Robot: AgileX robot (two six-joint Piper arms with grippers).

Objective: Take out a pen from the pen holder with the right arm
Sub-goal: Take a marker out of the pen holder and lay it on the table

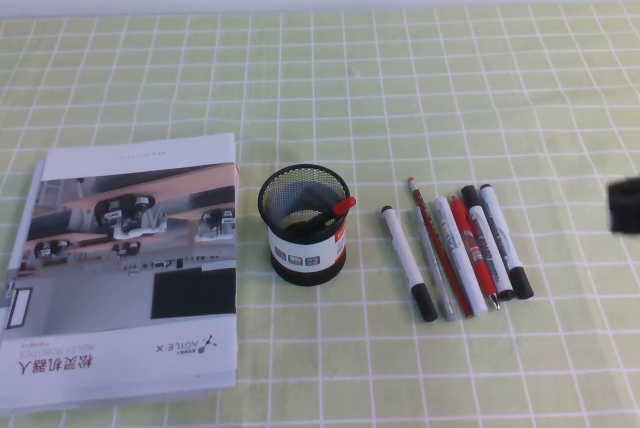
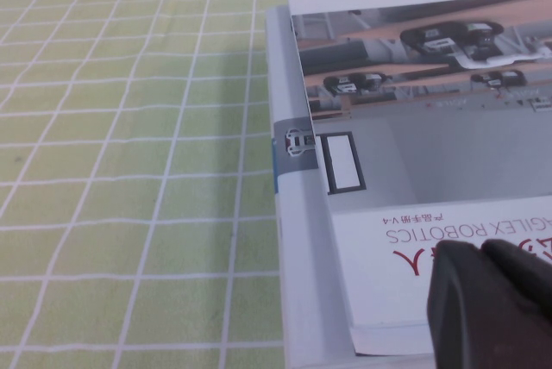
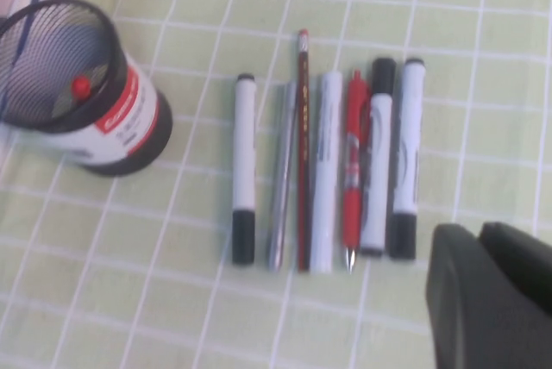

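The black mesh pen holder [image 1: 305, 226] stands near the middle of the table, with a red-capped pen [image 1: 335, 211] leaning inside it. In the right wrist view the holder [image 3: 129, 119] shows the pen's red tip [image 3: 80, 86] inside. Several pens and markers [image 1: 455, 248] lie in a row on the cloth to the right of the holder. My right gripper [image 1: 625, 205] is at the far right edge, apart from the pens [image 3: 328, 171]; in the right wrist view the right gripper [image 3: 479, 235] is shut and holds nothing. My left gripper [image 2: 481, 250] hangs shut over the booklet.
A white AgileX booklet [image 1: 130, 268] lies left of the holder, on a green checked cloth [image 1: 400, 78]. In the left wrist view the booklet [image 2: 414, 128] fills the area under the left gripper.
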